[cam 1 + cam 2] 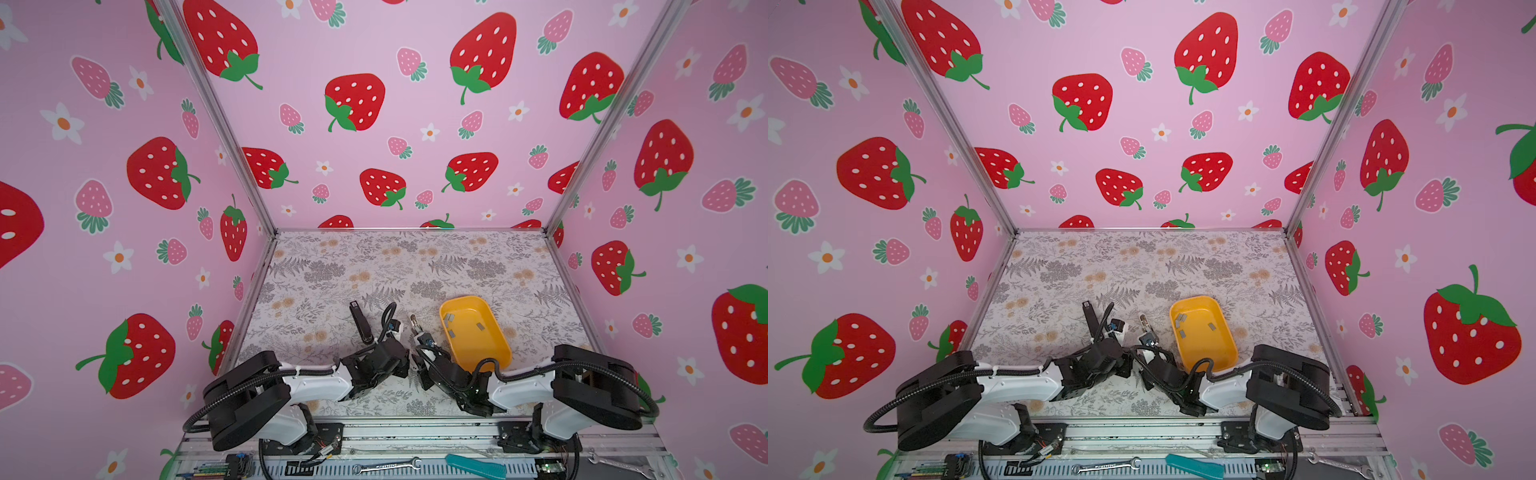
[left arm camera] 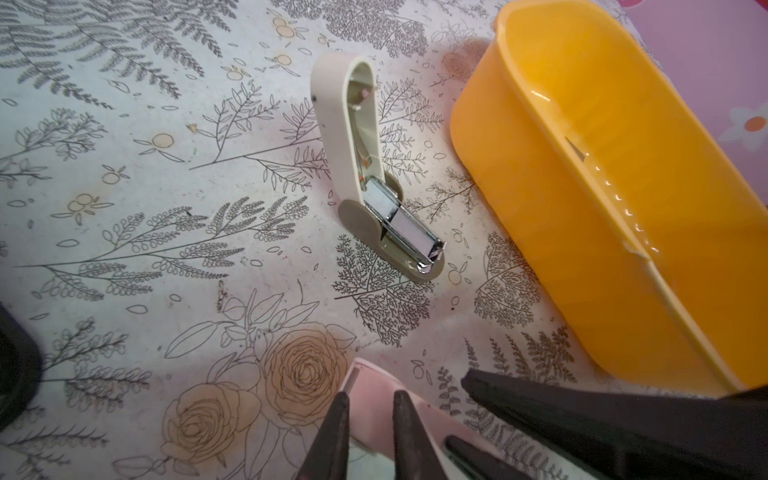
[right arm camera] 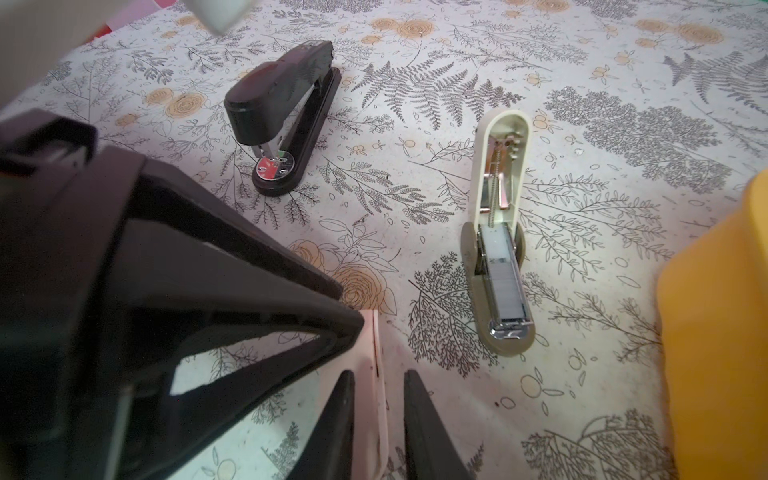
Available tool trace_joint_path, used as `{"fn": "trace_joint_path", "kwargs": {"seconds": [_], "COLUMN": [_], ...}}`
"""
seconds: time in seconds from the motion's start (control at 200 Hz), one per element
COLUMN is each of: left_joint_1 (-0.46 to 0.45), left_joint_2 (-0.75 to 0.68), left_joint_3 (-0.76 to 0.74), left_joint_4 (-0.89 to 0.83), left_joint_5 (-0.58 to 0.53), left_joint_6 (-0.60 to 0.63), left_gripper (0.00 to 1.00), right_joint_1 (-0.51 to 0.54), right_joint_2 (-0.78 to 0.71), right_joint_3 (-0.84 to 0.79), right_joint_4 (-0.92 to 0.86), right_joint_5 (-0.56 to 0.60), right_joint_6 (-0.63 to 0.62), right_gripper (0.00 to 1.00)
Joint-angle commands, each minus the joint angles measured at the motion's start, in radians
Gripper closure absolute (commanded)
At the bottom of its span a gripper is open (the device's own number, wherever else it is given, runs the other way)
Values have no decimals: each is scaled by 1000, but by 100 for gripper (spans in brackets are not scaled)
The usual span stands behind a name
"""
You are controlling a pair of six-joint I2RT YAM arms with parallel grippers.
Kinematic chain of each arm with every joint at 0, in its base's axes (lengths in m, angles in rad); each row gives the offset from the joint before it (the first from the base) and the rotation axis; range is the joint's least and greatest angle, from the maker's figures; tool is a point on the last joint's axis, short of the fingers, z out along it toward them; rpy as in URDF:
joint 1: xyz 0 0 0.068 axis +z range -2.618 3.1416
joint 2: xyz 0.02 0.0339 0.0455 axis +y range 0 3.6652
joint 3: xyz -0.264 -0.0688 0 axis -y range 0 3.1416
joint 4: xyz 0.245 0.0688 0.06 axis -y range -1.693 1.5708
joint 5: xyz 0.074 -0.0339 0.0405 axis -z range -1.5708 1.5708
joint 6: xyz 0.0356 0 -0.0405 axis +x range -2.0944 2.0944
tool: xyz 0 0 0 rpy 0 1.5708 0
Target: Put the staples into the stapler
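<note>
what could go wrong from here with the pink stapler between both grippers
1. The left gripper and right gripper crowd the pink stapler almost touching each other, so they could bump or twist it loose.
2. The open cream stapler lies close by, and a sweeping arm might knock it.
3. The staples lie flat in the yellow tray, so they are probably hard to pinch.

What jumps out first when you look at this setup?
The pink strawberry walls surround everything. On the floral table, a bright yellow tray holding grey staples sits right of centre, with an opened cream stapler just left of it. Both arms' jaws are at a pink stapler at the front.
</note>
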Motion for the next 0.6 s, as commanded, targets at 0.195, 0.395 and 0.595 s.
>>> {"fn": "trace_joint_path", "kwargs": {"seconds": [0.195,0.395,0.595], "left_joint_1": [-38,-65,-68], "left_joint_2": [6,53,99], "left_joint_3": [-45,-58,-84], "left_joint_4": [26,73,134], "left_joint_5": [-48,-74,-82], "left_joint_6": [-1,10,7], "left_gripper": [78,78,78], "right_joint_1": [-4,-3,-3], "right_joint_2": [39,64,117], "right_joint_3": [-39,-69,-74], "right_joint_4": [-58,-12,15], "right_joint_5": [-2,-25,-27], "right_joint_6": [16,24,36], "right_gripper": [77,77,77]}}
